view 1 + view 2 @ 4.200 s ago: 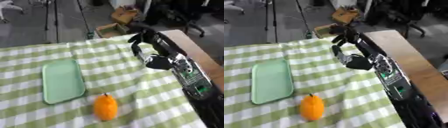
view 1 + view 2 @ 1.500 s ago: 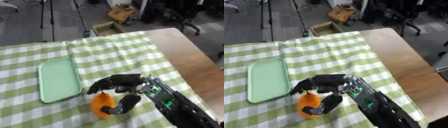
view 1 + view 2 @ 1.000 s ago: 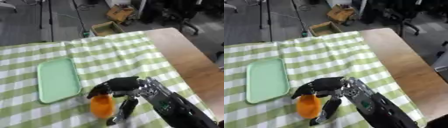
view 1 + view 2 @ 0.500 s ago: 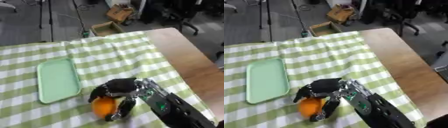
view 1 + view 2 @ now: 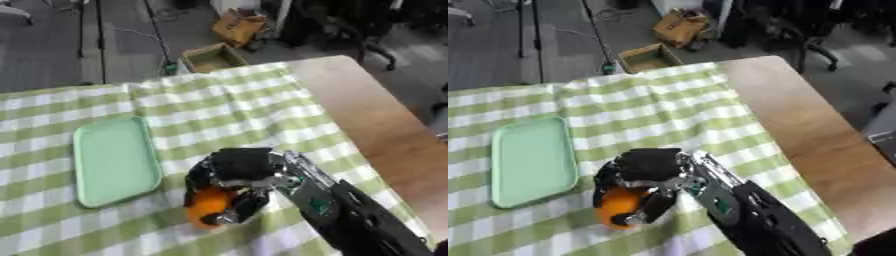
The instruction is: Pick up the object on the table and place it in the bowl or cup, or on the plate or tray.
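Right hand: the right hand [image 5: 238, 170] lay over the orange [image 5: 208, 205], its black fingers [image 5: 244, 207] curled down round the fruit's left side and its thumb side over the top, so the hand was closed on the orange.
Right arm: it came in from the lower right corner, black with silver parts, and crossed the cloth to the hand.
Orange: it was at the near middle of the table, partly covered by the hand; whether it sat on the cloth or was just lifted off could not be told.
Tray: the pale green tray [image 5: 112, 159] lay flat on the cloth, to the left of the orange and apart from it, with nothing on it.
Tablecloth: the green and white checked tablecloth [image 5: 229, 110] covered the left part of the wooden table [image 5: 367, 110], whose bare top showed on the right.
Left hand: it showed in neither view.
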Robot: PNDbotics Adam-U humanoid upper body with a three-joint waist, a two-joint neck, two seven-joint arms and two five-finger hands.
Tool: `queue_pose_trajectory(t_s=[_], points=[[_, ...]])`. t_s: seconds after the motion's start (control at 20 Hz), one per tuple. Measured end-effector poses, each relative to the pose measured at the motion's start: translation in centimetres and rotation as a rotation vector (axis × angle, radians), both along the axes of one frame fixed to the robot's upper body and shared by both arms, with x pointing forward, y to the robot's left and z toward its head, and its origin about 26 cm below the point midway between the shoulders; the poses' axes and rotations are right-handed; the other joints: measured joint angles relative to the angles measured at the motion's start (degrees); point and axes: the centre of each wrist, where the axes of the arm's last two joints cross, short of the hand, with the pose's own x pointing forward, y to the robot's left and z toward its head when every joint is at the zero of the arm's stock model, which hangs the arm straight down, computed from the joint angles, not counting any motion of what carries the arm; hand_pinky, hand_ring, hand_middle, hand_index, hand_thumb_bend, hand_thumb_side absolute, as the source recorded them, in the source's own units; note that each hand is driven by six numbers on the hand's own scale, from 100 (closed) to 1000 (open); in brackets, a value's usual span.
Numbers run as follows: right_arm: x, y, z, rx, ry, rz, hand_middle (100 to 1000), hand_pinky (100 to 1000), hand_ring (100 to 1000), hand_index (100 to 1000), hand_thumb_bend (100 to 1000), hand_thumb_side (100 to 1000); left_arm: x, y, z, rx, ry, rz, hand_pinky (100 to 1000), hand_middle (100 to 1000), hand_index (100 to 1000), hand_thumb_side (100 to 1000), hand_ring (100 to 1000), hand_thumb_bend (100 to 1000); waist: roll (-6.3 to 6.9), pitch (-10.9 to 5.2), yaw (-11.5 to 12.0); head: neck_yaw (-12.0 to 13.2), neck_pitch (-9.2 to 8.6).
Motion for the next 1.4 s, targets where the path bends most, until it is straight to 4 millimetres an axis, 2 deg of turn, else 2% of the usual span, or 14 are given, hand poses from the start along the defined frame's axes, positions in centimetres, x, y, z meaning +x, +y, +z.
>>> queue_pose_trajectory(t_s=[0.2, 0.35, 0.65, 0.9, 1.05, 1.3, 1.35, 1.4], points=[[0.7, 2.2, 3.3, 0.073, -0.063, 0.034, 579, 247, 416, 730, 373, 100, 0.0, 0.0, 0.0, -0.002, 0.0, -0.004, 774, 740, 859, 850, 664, 365, 0.0, 0.0, 0.7, -0.3, 0.0], [1.9, 3.9, 4.3, 0.093, -0.06, 0.046, 572, 250, 411, 727, 331, 100, 0.0, -0.2, 0.0, 0.0, 0.001, -0.015, 774, 740, 859, 850, 665, 365, 0.0, 0.0, 1.8, -0.6, -0.02], [4.8, 6.7, 2.4, 0.083, 0.011, -0.008, 578, 256, 418, 729, 322, 100, 0.4, -1.0, 0.6, -0.011, -0.025, -0.055, 772, 739, 859, 842, 663, 372, 0.02, 0.0, 5.4, -1.9, -0.75], [6.6, 7.7, 0.1, 0.047, 0.028, -0.087, 594, 270, 437, 737, 331, 100, 0.7, -1.7, 1.1, -0.018, -0.044, -0.097, 772, 739, 859, 840, 662, 374, 0.02, 0.0, 8.3, -2.9, -1.5], [7.4, 7.5, -0.4, 0.047, 0.003, -0.149, 636, 313, 486, 748, 372, 100, 0.8, -1.8, 1.1, -0.019, -0.047, -0.109, 772, 738, 858, 840, 661, 374, 0.02, 0.0, 8.7, -3.2, -1.55], [8.2, 6.8, 0.3, 0.069, -0.104, -0.247, 692, 366, 539, 768, 403, 100, 0.8, -1.9, 1.2, -0.02, -0.05, -0.118, 772, 738, 858, 841, 660, 373, 0.0, 0.0, 8.7, -3.4, -1.73], [8.3, 6.7, 0.4, 0.071, -0.124, -0.261, 735, 450, 592, 811, 415, 100, 0.8, -2.0, 1.2, -0.02, -0.05, -0.119, 772, 738, 858, 841, 660, 373, 0.0, 0.0, 8.7, -3.5, -1.74], [8.4, 6.6, 0.5, 0.072, -0.14, -0.274, 735, 450, 592, 811, 415, 100, 0.8, -2.0, 1.2, -0.02, -0.05, -0.12, 772, 738, 858, 841, 660, 373, 0.0, 0.0, 8.7, -3.5, -1.74]])
